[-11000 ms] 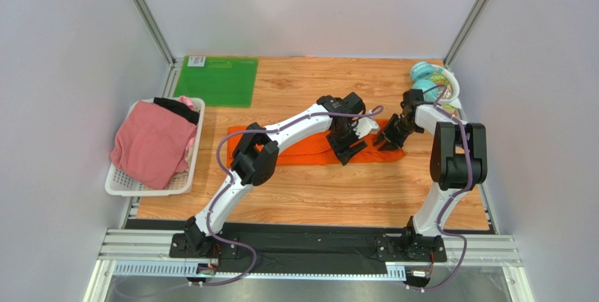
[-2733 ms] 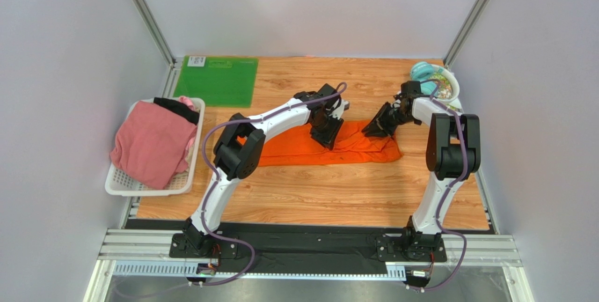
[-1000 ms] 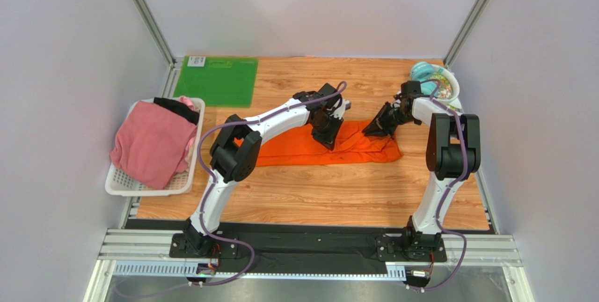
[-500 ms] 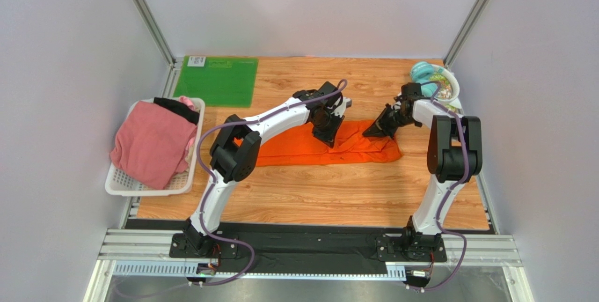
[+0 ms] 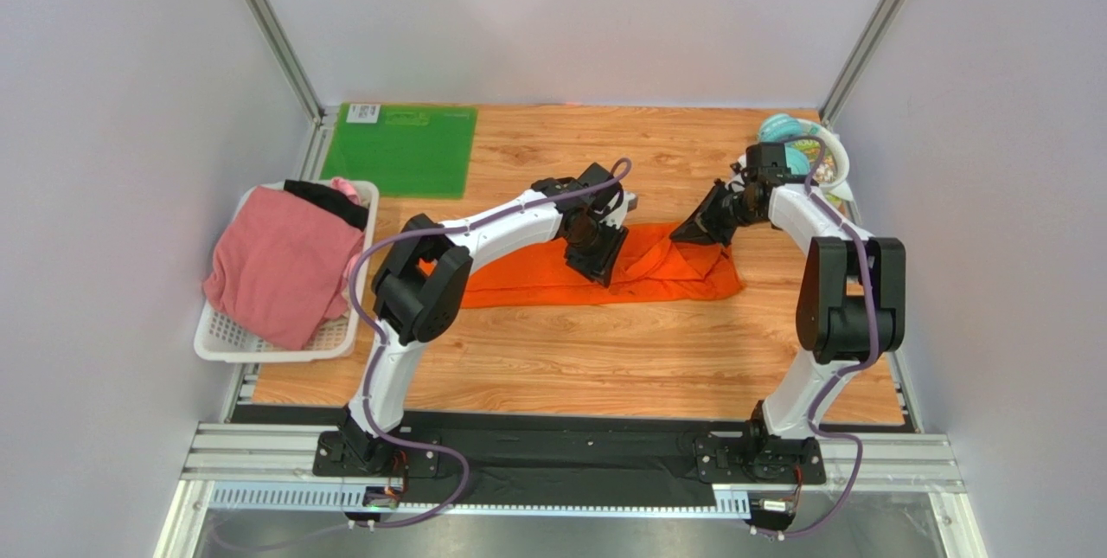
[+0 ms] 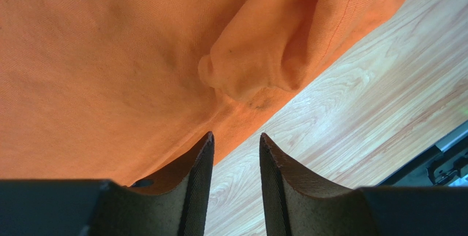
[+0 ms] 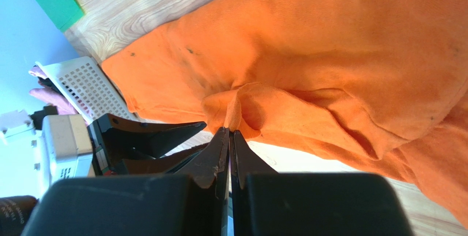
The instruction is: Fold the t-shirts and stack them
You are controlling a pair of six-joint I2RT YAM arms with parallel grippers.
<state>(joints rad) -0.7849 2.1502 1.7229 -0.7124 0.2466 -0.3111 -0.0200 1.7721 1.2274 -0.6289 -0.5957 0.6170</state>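
Now the orange t-shirt [image 5: 533, 283] lies as a long flattened strip across the middle of the desk [image 5: 585, 363]. The pink t-shirt [image 5: 279, 266] and black t-shirt [image 5: 325, 201] wait in the white basket [image 5: 215, 344] at the left. The right tool [image 7: 228, 133] is pinched tight on a raised ridge of orange cloth toward the strip's right end, as far as the wrist view lets me judge. The left tool [image 6: 235, 137] hovers at the cloth's edge around mid-strip, its jaws narrowly apart and holding nothing. For a clean fold, the left tool should bite that edge through all layers before either arm lifts, and both should then rise together.
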